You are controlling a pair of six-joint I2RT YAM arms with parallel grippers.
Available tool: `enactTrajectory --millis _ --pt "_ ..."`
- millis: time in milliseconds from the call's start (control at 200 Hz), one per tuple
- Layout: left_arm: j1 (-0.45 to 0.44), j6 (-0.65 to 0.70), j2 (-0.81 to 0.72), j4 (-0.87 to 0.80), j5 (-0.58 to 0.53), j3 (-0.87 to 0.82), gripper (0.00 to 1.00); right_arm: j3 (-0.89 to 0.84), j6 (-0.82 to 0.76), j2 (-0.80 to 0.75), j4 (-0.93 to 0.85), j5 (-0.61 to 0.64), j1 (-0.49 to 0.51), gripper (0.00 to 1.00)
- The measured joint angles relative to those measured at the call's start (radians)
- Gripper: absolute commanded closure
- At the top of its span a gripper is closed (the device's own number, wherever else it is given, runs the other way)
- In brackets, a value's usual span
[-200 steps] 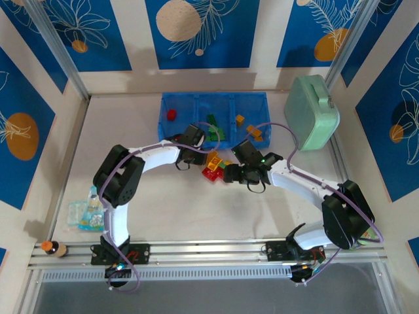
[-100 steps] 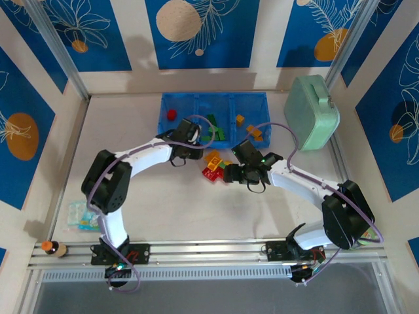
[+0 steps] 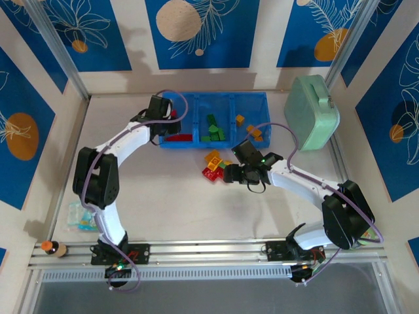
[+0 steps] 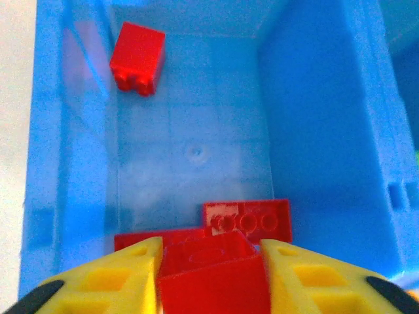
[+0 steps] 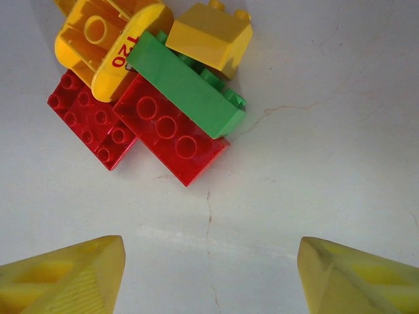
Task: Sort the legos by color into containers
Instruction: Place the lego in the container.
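Legos split two ways right now. One red brick [image 4: 216, 288] sits between the fingers of the left gripper [image 4: 209, 252], low over the left compartment [image 4: 196, 150] of the blue tray, where other red bricks [image 4: 249, 219] lie. Right colour, right bin. Whether those fingers are pinching it or letting go, I cannot tell. Green bricks [image 3: 213, 127] sit in the middle compartment and orange ones [image 3: 252, 131] in the right. Out on the worktop [image 5: 327, 163] lies a mixed pile [image 5: 173, 118] — red, green and yellow, all touching — and the right gripper [image 5: 209, 275] hovers just short of it, fingers wide apart, likely lined up for the next pick.
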Motion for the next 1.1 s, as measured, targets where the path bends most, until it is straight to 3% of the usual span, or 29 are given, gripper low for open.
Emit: enactTrajectory --millis 50,140,425,755,1101 --pt "0.0 -0.006 0.019 -0.008 0.003 0.031 0.36 0.0 -0.001 0.0 -0.001 0.0 0.0 0.25" --pt "-0.002 0.006 0.033 -0.019 0.013 0.068 0.32 0.0 -0.001 0.0 -0.003 -0.003 -0.002 0.24" --pt "-0.046 0.018 -0.13 0.0 0.018 -0.032 0.3 0.0 -0.001 0.008 -0.003 -0.011 -0.003 0.24" --pt "-0.08 -0.011 -0.427 0.107 0.022 -0.38 0.3 0.079 -0.031 0.138 -0.023 -0.014 -0.011 0.24" --pt "-0.115 -0.091 -0.59 0.151 0.022 -0.727 0.3 0.436 -0.107 0.33 -0.107 0.0 -0.014 0.28"
